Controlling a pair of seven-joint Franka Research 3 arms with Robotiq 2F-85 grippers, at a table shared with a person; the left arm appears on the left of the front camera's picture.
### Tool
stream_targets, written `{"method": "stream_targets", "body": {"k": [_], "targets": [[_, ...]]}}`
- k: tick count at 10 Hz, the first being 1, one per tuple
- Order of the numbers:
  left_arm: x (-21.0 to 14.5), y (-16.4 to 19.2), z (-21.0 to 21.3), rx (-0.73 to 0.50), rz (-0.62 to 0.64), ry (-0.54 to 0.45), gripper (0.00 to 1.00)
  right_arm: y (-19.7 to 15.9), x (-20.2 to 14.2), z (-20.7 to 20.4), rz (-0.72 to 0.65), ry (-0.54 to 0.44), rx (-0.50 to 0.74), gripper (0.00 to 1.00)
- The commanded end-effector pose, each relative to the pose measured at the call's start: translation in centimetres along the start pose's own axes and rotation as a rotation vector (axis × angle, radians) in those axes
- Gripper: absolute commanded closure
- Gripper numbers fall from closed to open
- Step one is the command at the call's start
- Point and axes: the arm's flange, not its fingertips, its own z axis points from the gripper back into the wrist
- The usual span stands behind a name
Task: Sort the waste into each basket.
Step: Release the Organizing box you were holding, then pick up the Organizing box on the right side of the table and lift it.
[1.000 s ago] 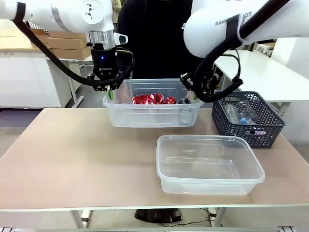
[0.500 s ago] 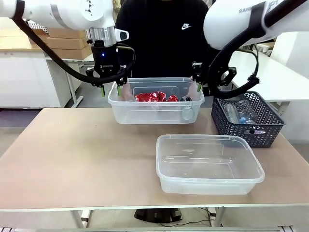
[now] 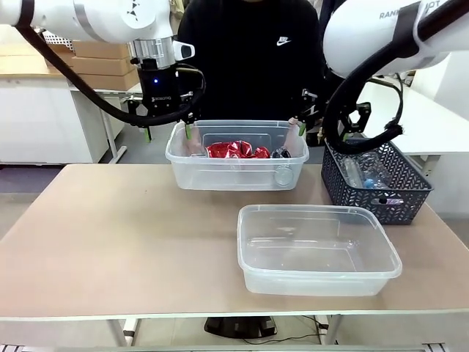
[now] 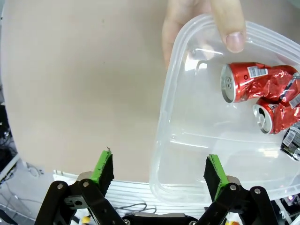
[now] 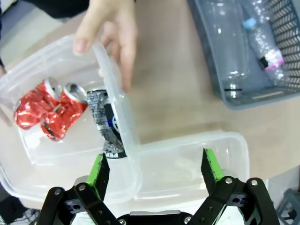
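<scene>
The far clear tub [image 3: 220, 174] holds crushed red cans [image 3: 234, 149] and a dark can [image 3: 280, 153]. A person's hands grip its two ends: one hand [image 4: 201, 23] shows in the left wrist view, the other hand [image 5: 110, 33] in the right wrist view. My left gripper [image 3: 167, 134] hangs open just above the tub's left end, its fingers astride the rim [image 4: 161, 136]. Above the right end my right gripper [image 3: 311, 130] is open too, over the tub's wall [image 5: 126, 140]. The near clear tub [image 3: 316, 279] is empty. Red cans [image 4: 253, 86] [image 5: 47, 110] lie inside the far tub.
A dark grey lattice basket [image 3: 366, 198] stands at the table's right with clear plastic bottles [image 3: 366, 172] [image 5: 262, 42] in it. The person stands behind the far edge. Bare tabletop [image 3: 110, 235] spreads across the left half.
Both grippers have come off the far tub's ends, opened and risen. The right arm has swung to the right, and the tub has shifted slightly right.
</scene>
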Motion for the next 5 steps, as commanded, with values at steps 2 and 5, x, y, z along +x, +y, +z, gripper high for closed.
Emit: {"method": "stream_targets", "body": {"k": [2,5], "targets": [[0.0,0.0,0.0,0.0,0.0,0.0,0.0,0.0,0.0,0.0,0.0,0.0,0.0,0.0],[0.0,0.0,0.0,0.0,0.0,0.0,0.0,0.0,0.0,0.0,0.0,0.0,0.0,0.0]]}}
